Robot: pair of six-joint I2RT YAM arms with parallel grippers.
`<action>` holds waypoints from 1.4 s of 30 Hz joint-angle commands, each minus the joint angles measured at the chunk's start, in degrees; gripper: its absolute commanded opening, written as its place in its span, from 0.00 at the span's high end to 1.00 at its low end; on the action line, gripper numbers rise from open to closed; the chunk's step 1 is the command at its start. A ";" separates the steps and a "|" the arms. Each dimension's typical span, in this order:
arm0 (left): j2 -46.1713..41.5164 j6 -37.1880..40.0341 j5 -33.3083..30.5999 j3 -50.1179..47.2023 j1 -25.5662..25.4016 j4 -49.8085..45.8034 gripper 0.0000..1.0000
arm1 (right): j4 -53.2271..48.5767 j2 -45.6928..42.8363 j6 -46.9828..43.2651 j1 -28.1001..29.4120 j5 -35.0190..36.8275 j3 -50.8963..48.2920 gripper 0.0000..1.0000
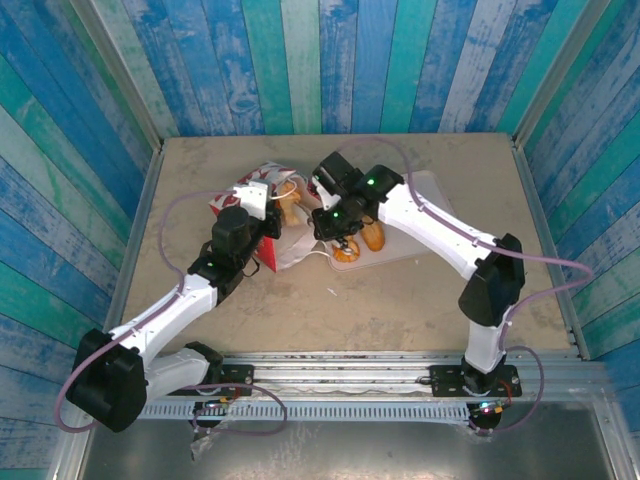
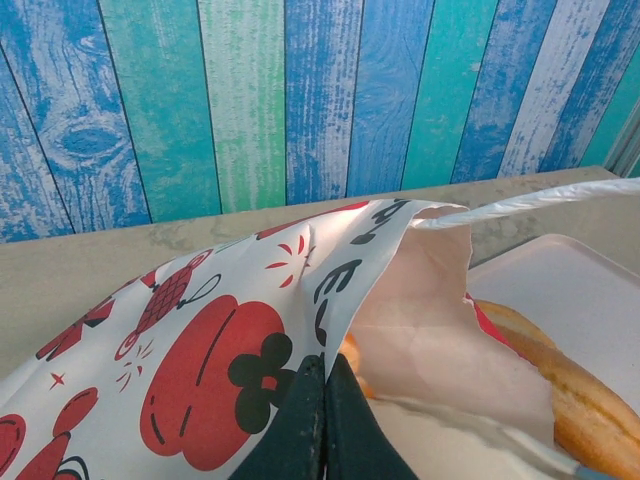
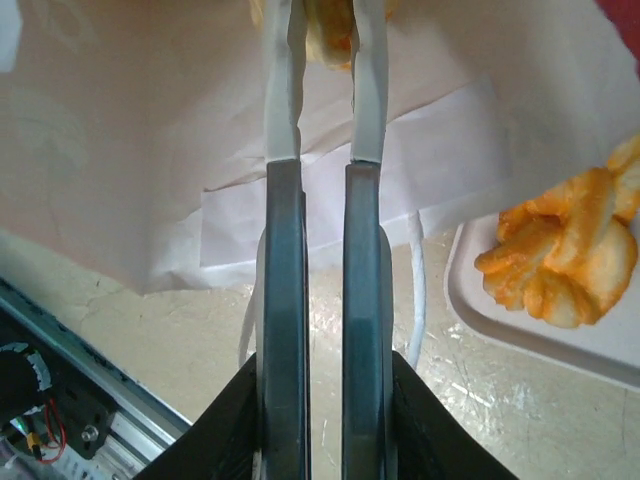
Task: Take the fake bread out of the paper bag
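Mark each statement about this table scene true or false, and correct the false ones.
1. The left fingers are shut on the paper bag at its edge. True.
2. The paper bag stands upright. False: it lies on its side on the table.
3. A knotted roll lies on the tray. True.
4. The right fingers hover over the tray. False: they reach into the bag's mouth, a bread piece between their tips.
5. The bag's apple prints are blue. False: red.

My right fingers (image 3: 285,300) dark grey; paper bag (image 2: 200,340) white, red apples, black lettering; fake bread (image 3: 560,260) golden-orange; wall (image 2: 300,100) blue-teal planks.
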 commanded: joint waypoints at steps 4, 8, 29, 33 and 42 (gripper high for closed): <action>0.88 -0.96 -2.76 2.62 -0.11 -1.39 1.00 | -2.24 -6.77 -0.59 0.48 1.59 -3.09 0.80; 1.00 -1.14 -3.40 3.06 -0.22 -1.38 1.00 | -3.66 -9.25 -0.40 0.46 2.69 -4.49 0.80; 5.15 -2.62 -4.99 6.22 -0.16 -3.45 1.00 | -3.55 -18.23 -2.57 0.49 0.42 -9.21 0.81; 4.76 -2.54 -5.20 6.05 -0.13 -3.76 1.00 | -4.04 -22.20 -2.71 0.48 3.33 -10.33 0.81; 2.70 -2.64 -6.08 4.35 -0.13 -3.59 1.00 | -7.78 -26.60 -3.37 -3.98 13.49 -10.86 0.78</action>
